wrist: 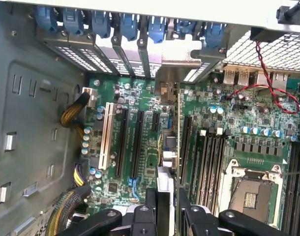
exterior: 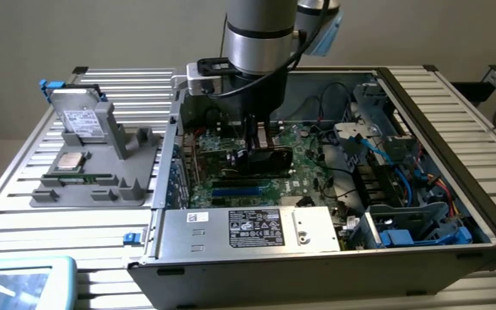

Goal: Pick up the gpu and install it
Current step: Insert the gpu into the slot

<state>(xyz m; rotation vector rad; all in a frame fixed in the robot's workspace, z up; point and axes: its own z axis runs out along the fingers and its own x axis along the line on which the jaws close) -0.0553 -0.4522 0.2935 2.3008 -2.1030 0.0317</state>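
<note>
At the exterior view's centre, the gripper is holding the gpu edge-on over the motherboard, jaws partly closed on it.

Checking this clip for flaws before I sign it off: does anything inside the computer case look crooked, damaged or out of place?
Nothing stands out. The claw holds the graphics card on edge above the motherboard, and it looks roughly parallel with the long slots. On the stand outside the case, the hard drive sits propped in its holder.

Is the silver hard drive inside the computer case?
No, the hard drive stands propped on the grey holder on the table, outside the computer case.
</note>
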